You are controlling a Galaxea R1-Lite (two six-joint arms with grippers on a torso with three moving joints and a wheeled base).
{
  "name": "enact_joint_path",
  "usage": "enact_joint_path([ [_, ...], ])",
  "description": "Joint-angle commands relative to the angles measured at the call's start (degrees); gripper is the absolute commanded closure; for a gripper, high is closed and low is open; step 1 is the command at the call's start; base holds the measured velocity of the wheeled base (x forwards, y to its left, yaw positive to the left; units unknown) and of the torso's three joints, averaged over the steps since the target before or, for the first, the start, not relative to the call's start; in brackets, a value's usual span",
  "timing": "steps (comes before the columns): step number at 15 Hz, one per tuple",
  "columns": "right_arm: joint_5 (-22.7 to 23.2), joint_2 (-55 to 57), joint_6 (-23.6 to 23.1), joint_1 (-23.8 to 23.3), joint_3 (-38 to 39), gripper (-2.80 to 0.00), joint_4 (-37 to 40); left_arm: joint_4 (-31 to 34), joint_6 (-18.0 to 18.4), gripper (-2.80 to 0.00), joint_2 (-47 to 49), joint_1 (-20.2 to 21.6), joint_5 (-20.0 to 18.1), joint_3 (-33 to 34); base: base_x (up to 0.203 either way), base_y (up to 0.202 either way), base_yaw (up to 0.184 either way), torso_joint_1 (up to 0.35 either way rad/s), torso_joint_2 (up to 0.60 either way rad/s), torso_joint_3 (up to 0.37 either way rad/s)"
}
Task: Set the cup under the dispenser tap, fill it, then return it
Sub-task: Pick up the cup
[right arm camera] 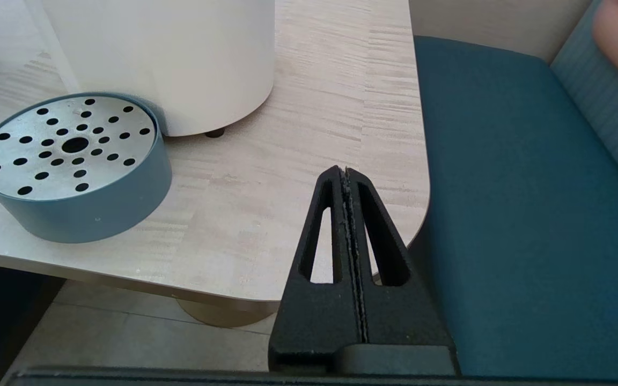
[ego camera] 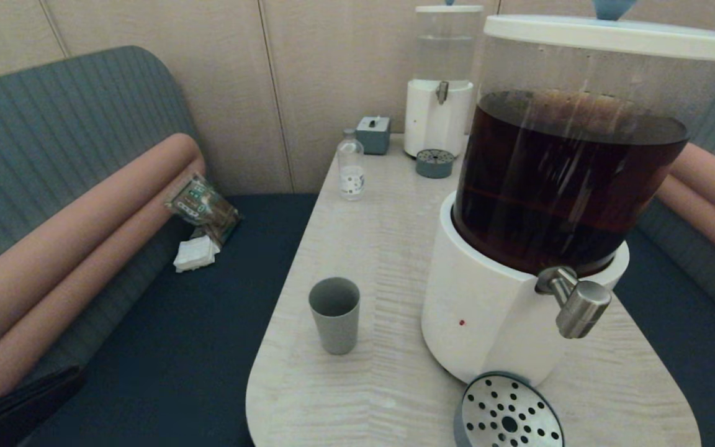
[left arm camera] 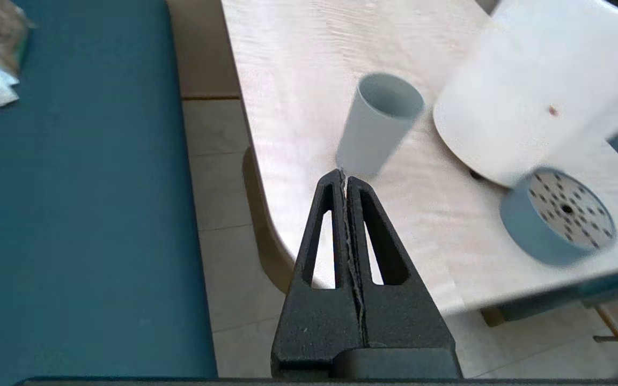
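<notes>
Left pincer [left arm camera: 345,174], pressed together, hangs off the table [left arm camera: 298,69] edge, pointing at the cup [left arm camera: 376,126].

Grey tapered cup [ego camera: 334,315] upright, empty, on table left of dispenser base; brushed-steel dispenser tap [ego camera: 576,302] well apart, nothing beneath it.

So the cup [ego camera: 334,315] sits on the table [ego camera: 388,248] left of the dispenser [ego camera: 506,298], drip tray [ego camera: 509,413] in front. Bottle [ego camera: 351,165] further back, smaller dispenser [ego camera: 439,87] behind it, I think.
</notes>
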Motion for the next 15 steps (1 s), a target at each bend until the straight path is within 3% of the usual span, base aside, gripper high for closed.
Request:
enact_joint_path([
  [1, 0.0, -0.2, 0.0, 0.0, 0.5, 0.0, 0.0, -7.9, 0.0, 0.0, 13.6, 0.0, -0.7, 0.3, 0.0, 0.0, 0.0, 0.0, 0.0, 0.0],
  [4, 0.1, -0.1, 0.0, 0.0, 0.5, 0.0, 0.0, -21.2, 0.1, 0.0, 26.9, -0.1, -2.7, 0.4, 0.0, 0.0, 0.0, 0.0, 0.0, 0.0],
  [6, 0.0, -0.2, 0.0, 0.0, 0.5, 0.0, 0.0, -26.3, -0.5, 0.0, 30.7, -0.1, -2.9, 0.5, 0.0, 0.0, 0.0, 0.0, 0.0, 0.0],
  [8, 0.0, -0.1, 0.0, 0.0, 0.5, 0.0, 0.0, -26.5, -1.9, 0.0, 31.3, -0.1, 0.7, 0.9, 0.0, 0.0, 0.0, 0.0, 0.0, 0.0],
  [12, 0.1, -0.1, 0.0, 0.0, 0.5, 0.0, 0.0, -27.2, -1.4, 0.0, 32.7, -0.1, 7.6, 0.5, 0.0, 0.0, 0.0, 0.0, 0.0, 0.0],
  [13, 0.0, -0.1, 0.0, 0.0, 0.5, 0.0, 0.0, -27.2, -1.2, 0.0, 32.9, -0.1, 8.2, 0.4, 0.0, 0.0, 0.0, 0.0, 0.0, 0.0],
  [15, 0.0, -0.1, 0.0, 0.0, 0.5, 0.0, 0.0, -27.4, -1.0, 0.0, 32.8, -0.2, 5.7, 0.1, 0.0, 0.0, 0.0, 0.0, 0.0, 0.0],
])
